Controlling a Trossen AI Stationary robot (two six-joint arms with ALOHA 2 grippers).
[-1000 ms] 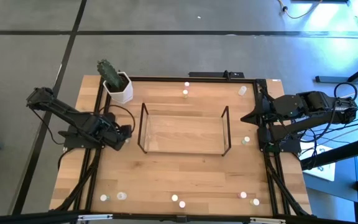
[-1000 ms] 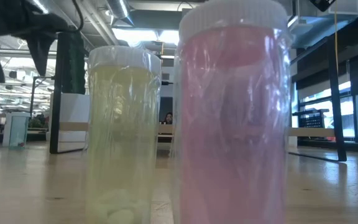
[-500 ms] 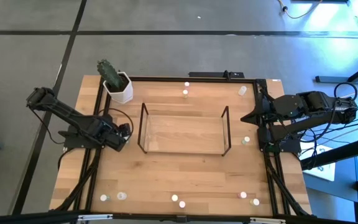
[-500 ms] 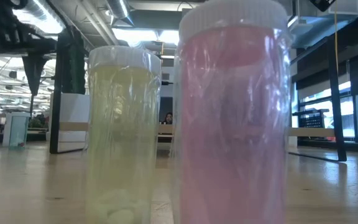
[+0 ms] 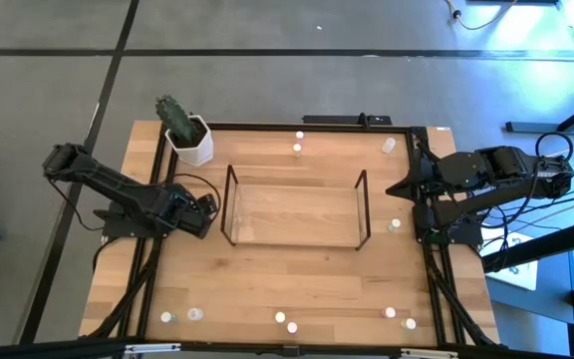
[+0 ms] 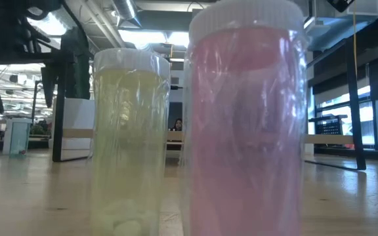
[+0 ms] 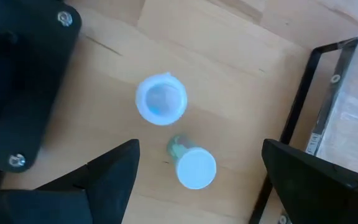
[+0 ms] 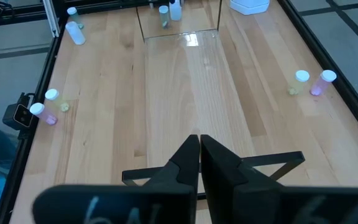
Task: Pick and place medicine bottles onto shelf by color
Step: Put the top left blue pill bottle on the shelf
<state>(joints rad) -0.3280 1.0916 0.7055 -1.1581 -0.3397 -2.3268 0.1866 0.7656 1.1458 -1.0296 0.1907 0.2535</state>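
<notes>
Item: medicine bottles, small pale cylinders, scattered over the tabletop [image 5: 297, 269].
- Two bottles under the left arm's camera: a white-capped one with a greenish body [image 7: 194, 165] standing upright, and a bluish-white one [image 7: 161, 99] just beside it, seen cap-on. Both sit on bare wood just outside the left end of the shelf [image 5: 294, 209].
- A yellowish bottle [image 6: 130, 141] and a pink bottle [image 6: 245, 121] stand close against the low camera.
- Others lie along the near edge [image 5: 280, 318], the far edge [image 5: 297, 150] and the right side [image 5: 395, 225].

Item: shelf, clear rack with dark wire frame, mid-tabletop. It appears empty, though its clear floor makes that hard to confirm from above.

Item: left pincer [image 7: 197, 177], fingers spread wide, holding nothing, poised over the pair of bottles with the greenish one between its fingers.

Item: right pincer [image 8: 199, 155], fingers pressed together, empty, parked at the right edge of the tabletop facing the shelf.

Step in hand: first pick, approach stage.

Next move, as judged: lower the left pincer, centre on one bottle only, and close without nudging its neighbour, then carry it to the shelf.

Also present: white plant pot [image 5: 191, 142] at the far left corner.
</notes>
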